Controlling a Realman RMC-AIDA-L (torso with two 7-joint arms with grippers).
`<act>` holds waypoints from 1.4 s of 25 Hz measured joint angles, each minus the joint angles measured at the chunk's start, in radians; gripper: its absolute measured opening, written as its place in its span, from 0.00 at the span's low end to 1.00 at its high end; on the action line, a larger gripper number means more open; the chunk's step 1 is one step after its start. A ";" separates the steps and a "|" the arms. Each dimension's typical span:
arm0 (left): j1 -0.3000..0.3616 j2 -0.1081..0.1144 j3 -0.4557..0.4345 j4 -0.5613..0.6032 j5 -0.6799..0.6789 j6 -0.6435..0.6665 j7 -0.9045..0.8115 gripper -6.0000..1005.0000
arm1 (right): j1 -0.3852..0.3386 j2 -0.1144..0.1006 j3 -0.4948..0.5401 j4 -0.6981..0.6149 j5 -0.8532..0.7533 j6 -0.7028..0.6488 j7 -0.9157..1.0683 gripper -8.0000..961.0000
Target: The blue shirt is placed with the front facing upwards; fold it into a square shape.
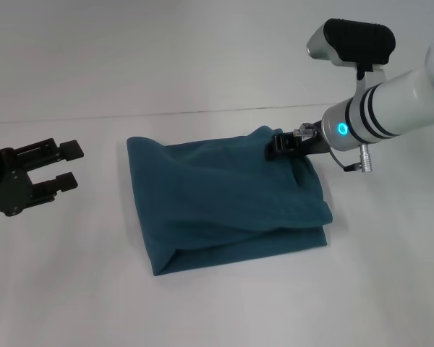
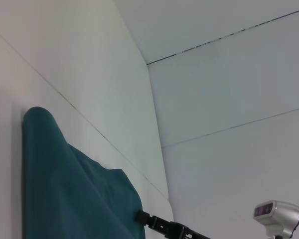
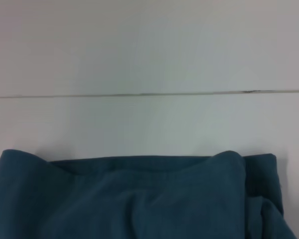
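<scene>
The folded blue shirt (image 3: 139, 199) lies on a white table (image 3: 139, 124).

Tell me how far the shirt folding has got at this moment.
Mostly done: the blue shirt already lies as a compact, layered, roughly square bundle on the table. In hand: the right gripper sits at its far right corner. The left gripper is open, off to the left, clear of the cloth. Left: letting go and perhaps flattening the puffy top layer.

White table (image 1: 202, 311), pale wall (image 1: 166, 50) behind
</scene>
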 joint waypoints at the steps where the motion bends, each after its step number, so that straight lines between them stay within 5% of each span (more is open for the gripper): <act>1: 0.001 0.000 0.000 0.000 0.000 0.000 0.000 0.75 | 0.000 0.000 0.001 0.000 0.002 0.001 -0.001 0.25; 9: 0.002 0.000 -0.001 -0.001 0.001 0.000 0.000 0.75 | 0.010 0.008 -0.005 -0.005 0.003 -0.004 -0.014 0.22; 14: 0.002 0.002 -0.002 -0.007 0.000 0.000 0.001 0.75 | 0.010 0.008 -0.005 -0.006 0.001 -0.007 -0.014 0.04; 35: -0.001 0.007 -0.003 -0.026 -0.001 0.003 0.010 0.75 | -0.027 -0.013 0.000 -0.121 -0.007 -0.036 0.015 0.04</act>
